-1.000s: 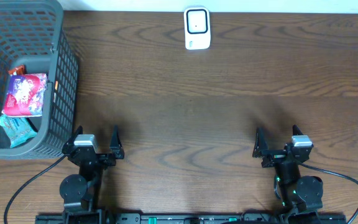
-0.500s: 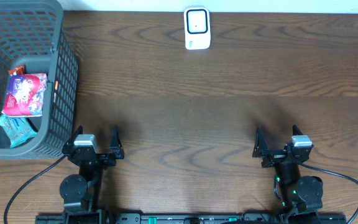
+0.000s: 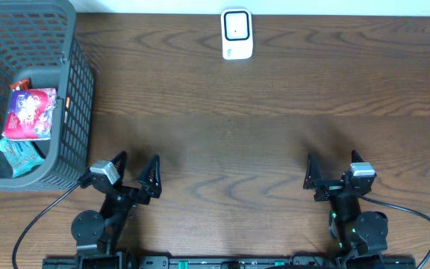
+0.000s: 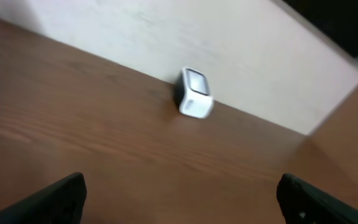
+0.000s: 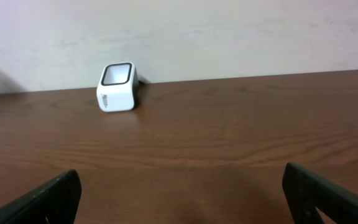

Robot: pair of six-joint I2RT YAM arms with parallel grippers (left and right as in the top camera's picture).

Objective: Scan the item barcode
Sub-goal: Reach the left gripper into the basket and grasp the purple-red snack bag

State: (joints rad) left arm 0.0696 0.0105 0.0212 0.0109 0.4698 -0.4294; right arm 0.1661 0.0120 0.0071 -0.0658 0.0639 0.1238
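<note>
Snack packets (image 3: 30,113) lie in the grey mesh basket (image 3: 79,93) at the left end of the dark wood-grain table (image 3: 275,134); a pale wall (image 5: 229,31) backs it; the white scanner (image 3: 237,33) stands at the far edge; the left gripper (image 3: 136,159) and right gripper (image 3: 332,157) are spread wide and empty.

The overhead camera looks straight down on the whole bench (image 3: 275,112), from the basket (image 3: 80,82) at the left to the white scanner (image 3: 237,33) at the far edge. Both wrist cameras sit low at the near edge, facing across to the wall (image 5: 241,31) — the right level, the left tilted and blurred. All three share the scanner.
</note>
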